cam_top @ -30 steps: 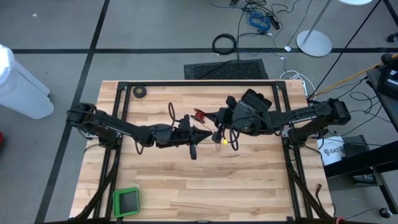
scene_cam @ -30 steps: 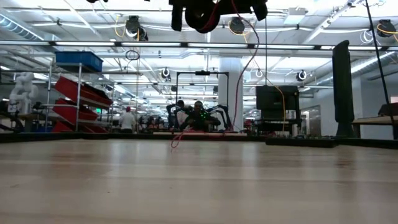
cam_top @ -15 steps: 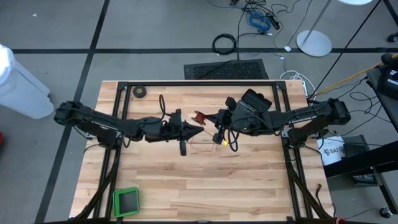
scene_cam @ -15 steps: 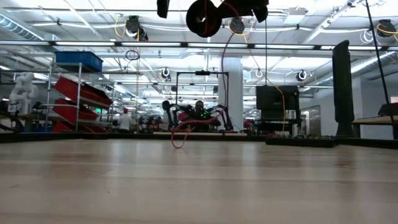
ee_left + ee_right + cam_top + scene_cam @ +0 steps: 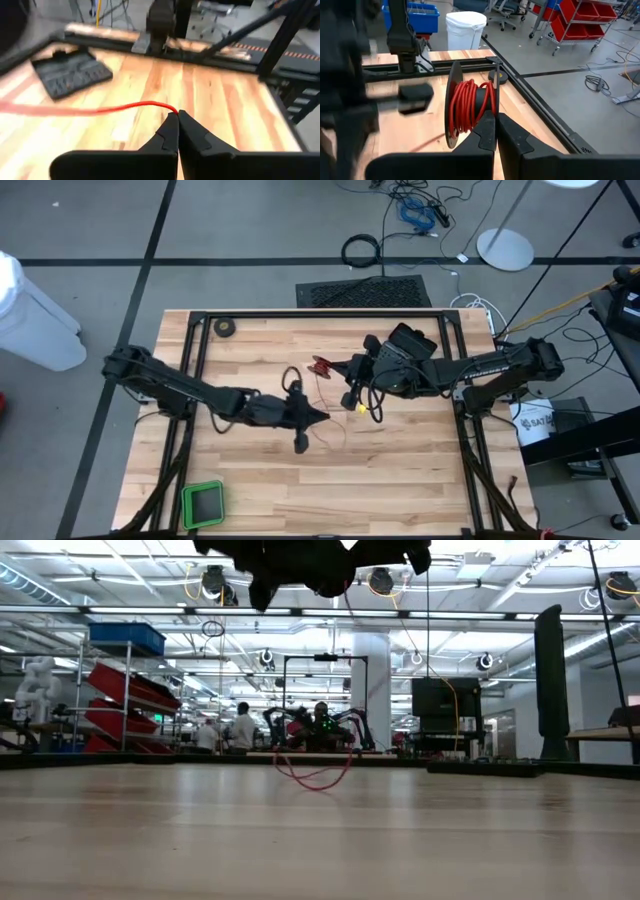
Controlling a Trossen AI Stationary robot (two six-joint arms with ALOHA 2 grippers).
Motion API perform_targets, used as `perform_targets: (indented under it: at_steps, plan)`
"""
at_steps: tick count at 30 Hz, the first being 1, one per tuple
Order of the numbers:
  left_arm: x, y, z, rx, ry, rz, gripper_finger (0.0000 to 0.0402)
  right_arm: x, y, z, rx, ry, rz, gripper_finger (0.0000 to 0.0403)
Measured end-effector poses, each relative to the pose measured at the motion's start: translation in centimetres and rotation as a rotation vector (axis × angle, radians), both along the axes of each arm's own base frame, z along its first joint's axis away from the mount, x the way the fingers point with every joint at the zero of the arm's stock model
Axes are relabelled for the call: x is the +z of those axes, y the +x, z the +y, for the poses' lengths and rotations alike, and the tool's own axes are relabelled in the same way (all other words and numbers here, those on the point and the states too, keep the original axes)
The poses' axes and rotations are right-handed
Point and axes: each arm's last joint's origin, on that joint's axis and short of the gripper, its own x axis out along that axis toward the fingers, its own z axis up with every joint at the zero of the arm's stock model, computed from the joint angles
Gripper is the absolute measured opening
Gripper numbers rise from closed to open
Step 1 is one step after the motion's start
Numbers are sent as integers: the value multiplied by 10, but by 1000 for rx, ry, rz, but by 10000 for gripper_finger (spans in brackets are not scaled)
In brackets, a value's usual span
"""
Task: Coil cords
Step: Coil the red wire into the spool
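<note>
A small black reel [image 5: 470,107], wound with thin red wire, is held above the table's middle by my right gripper [image 5: 495,125]; it also shows in the high view [image 5: 321,366]. The red wire [image 5: 100,108] runs from the reel to my left gripper [image 5: 176,116], which is shut on it nearer the table's front [image 5: 320,417]. A slack loop of the wire [image 5: 318,776] touches the table below. In the low view both grippers are cut off at the picture's upper edge. My left gripper pinches the single thin red wire [image 5: 167,107] between its two fingertips. The wire leaves the tips to one side and runs off clear of the table. My right gripper pinches the reel by the rim of one black flange [image 5: 490,112] between its two fingers. The reel is lifted clear of the table, its axis about level, and the red windings show between the flanges.
A black tape roll [image 5: 226,327] lies at the far left corner and a green tray [image 5: 204,503] at the near left. A flat black pad [image 5: 70,75] lies at the far right. A black frame [image 5: 300,313] borders the table. A thick cable loop [image 5: 361,250] lies on the floor.
My left gripper, shut on the wire, has swung first toward the table's far left, then toward the near edge. The slack wire loop on the table has grown wider. The reel has stayed in place in my right gripper.
</note>
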Motion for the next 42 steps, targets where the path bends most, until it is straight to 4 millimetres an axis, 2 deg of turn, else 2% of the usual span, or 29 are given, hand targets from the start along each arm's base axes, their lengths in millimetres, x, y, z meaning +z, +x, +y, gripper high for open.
perform_targets:
  at_steps: [4, 7, 15, 19, 23, 31, 35, 42]
  plan:
    - [-18, 8, -2, 15, -29, 44, 2, 0, 0, 0, -1, 2, 0, 0]
    - [-18, 9, -8, -8, -40, 25, 19, -1, 0, 0, -2, 2, 6, 0]
    - [1, -4, -32, -91, -64, -49, 120, -1, 0, 0, -6, 0, 13, 0]
    - [10, -15, -45, -87, -55, -76, 148, -1, 0, 0, -4, -1, 14, 0]
    - [19, -26, -49, 44, -6, -98, 151, -1, -1, 1, 1, 0, 13, 0]
    - [24, -40, -52, 344, 211, -105, 152, -1, 0, 1, 1, 2, 11, 0]
    - [20, -36, -44, 434, 241, -95, 152, -1, 0, 2, 2, 2, 5, 0]
    - [1, -22, -23, 614, 321, -26, 152, -1, 0, 2, 6, 2, 6, 0]
